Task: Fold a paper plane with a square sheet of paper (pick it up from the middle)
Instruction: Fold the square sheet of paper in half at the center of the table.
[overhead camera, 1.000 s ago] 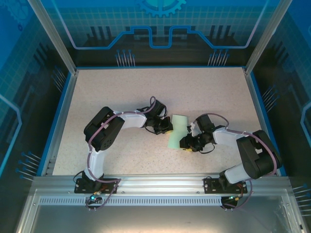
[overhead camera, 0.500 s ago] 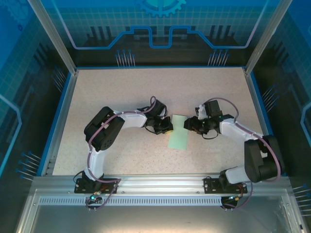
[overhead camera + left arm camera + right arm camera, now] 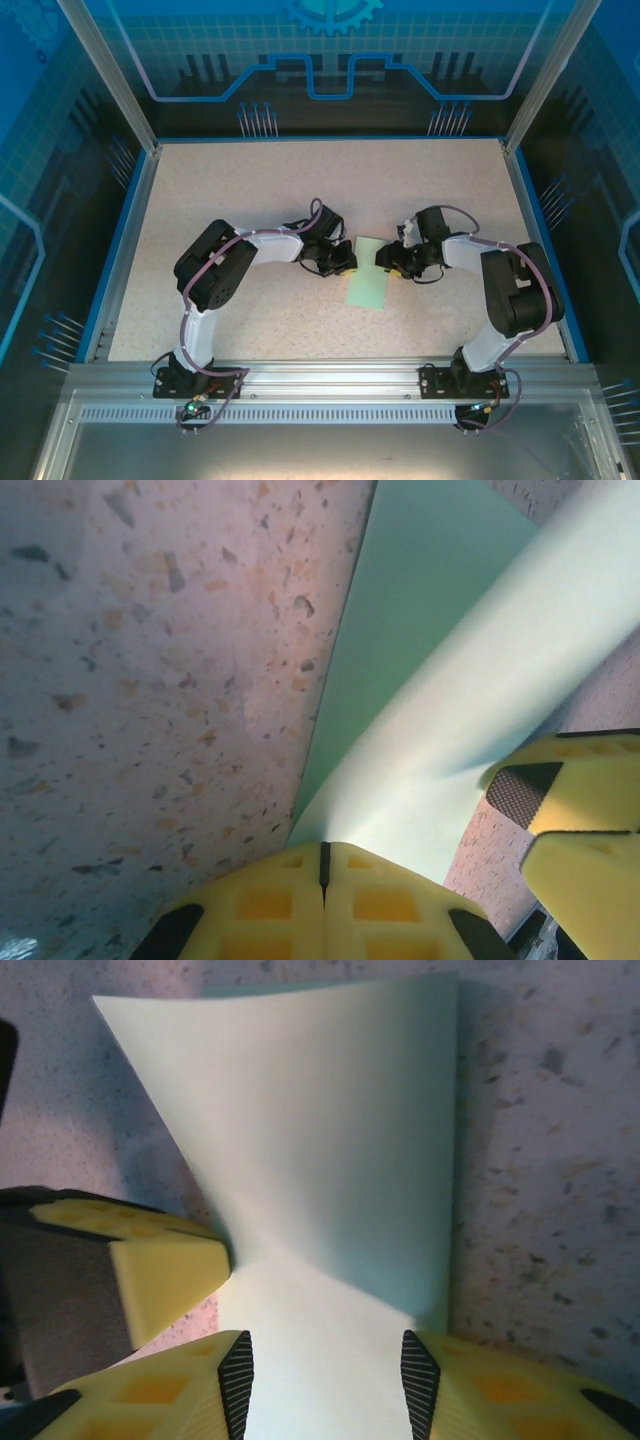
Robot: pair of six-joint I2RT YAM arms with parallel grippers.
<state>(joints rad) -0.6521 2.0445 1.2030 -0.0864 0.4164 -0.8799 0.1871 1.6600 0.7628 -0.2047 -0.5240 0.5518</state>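
Thin, pale mint-green paper [image 3: 368,275], folded into a long smooth strip, lies mid-table on the speckled, stone-look table [image 3: 250,190] between two bent arms. The left gripper [image 3: 343,262], yellow fingers pressed together, pinches the strip's edge, where a flap curls upward. The right gripper [image 3: 388,258] reaches in opposite, fingers apart astride the paper.

Your top camera looks steeply down from above and behind the arm bases, far enough off to take in the whole table [image 3: 250,190]. Each wrist camera sits close behind its own fingers, facing out past their tips. The views from the left gripper [image 3: 322,852] and the right gripper [image 3: 325,1365] share the sheet of paper [image 3: 420,610], and each catches the other's finger beside its own.
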